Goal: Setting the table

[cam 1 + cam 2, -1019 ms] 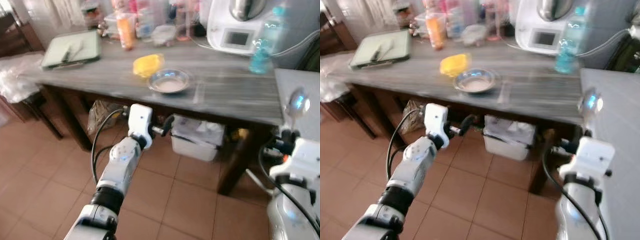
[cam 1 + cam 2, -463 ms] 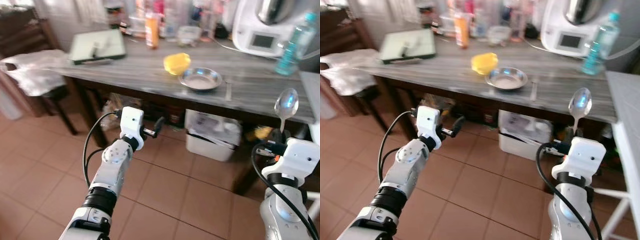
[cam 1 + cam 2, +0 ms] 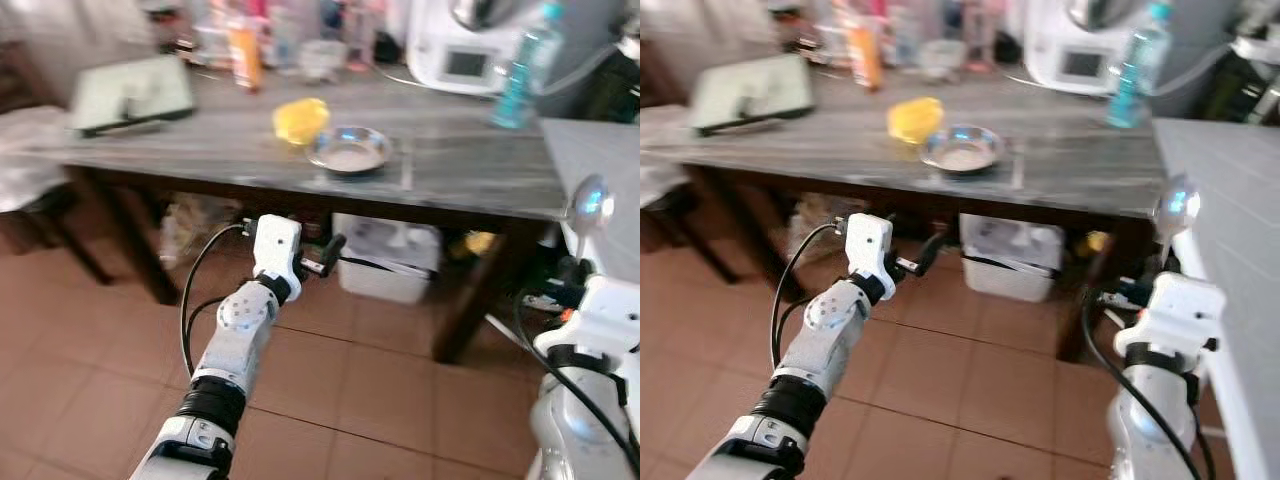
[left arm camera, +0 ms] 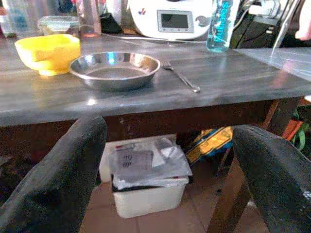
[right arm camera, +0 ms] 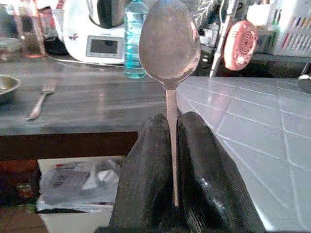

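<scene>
My right jaws (image 5: pixel 172 160) pinch the spoon (image 5: pixel 169 46) upright, left jaws (image 4: pixel 160 170) empty and apart, so I should lay it flat beside the fork (image 4: pixel 181 77) right of the steel plate (image 4: pixel 115 69) on the desk (image 3: pixel 460 170).

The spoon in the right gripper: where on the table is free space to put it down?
The spoon could go on the bare tabletop between the fork and the blue bottle, or along the front edge before the steel plate. The back edge, with jars and the white appliance, is crowded.
</scene>
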Available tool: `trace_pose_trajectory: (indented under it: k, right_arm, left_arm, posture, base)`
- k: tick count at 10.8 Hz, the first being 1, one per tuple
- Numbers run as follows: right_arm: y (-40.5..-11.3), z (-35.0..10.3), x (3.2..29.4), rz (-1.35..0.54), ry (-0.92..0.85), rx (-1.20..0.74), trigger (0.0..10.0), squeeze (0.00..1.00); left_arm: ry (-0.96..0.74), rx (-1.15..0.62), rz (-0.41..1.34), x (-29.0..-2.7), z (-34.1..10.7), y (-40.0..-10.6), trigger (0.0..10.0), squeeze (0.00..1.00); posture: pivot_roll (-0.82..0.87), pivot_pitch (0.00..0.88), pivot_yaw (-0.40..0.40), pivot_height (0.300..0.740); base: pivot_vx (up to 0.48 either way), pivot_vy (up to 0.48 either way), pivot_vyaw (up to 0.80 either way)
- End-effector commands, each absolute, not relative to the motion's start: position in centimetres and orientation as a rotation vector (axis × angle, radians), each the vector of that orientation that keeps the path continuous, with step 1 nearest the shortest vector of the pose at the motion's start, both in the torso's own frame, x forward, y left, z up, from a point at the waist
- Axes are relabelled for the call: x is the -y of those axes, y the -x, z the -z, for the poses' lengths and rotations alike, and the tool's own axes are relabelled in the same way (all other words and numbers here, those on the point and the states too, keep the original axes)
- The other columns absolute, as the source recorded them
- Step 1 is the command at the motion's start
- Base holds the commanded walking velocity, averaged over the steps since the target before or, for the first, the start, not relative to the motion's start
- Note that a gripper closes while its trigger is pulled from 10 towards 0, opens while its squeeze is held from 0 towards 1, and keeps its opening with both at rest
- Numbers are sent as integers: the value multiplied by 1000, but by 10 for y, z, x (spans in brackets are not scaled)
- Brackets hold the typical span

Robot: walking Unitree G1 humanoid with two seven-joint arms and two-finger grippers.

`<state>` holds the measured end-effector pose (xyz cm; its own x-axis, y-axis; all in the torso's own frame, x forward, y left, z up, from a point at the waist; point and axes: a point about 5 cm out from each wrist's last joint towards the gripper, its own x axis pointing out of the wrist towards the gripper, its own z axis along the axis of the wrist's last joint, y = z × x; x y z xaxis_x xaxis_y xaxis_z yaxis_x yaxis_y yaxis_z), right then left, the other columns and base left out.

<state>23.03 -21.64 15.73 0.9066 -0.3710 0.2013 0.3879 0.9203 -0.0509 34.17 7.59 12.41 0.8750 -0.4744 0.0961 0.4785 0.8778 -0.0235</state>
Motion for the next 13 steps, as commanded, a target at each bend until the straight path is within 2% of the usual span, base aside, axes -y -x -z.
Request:
trace_pose_trajectory:
  k: [1,5,9,13]
  right_arm:
    - [-231,-162,214,377,82,208,10000,0]
    - [-229,-161,212,372,85,202,10000,0]
    - [-229,-161,213,378,84,200,10000,0]
    - [-225,-158,213,383,81,190,10000,0]
  left_arm:
    - [53,70,478,-81,-119,-341,10000,0]
    - [114,72,542,-79,-117,-335,10000,0]
    - [130,75,571,-79,-117,-333,10000,0]
    - [102,62,544,-99,-112,-329,10000,0]
  posture:
    - [-3,68,40,740]
    - [-9,75,36,740]
    - [-7,80,38,740]
    - [-6,82,41,740]
  base:
    - [0,0,0]
    - [0,0,0]
    - [279,0,0]
    - [297,0,0]
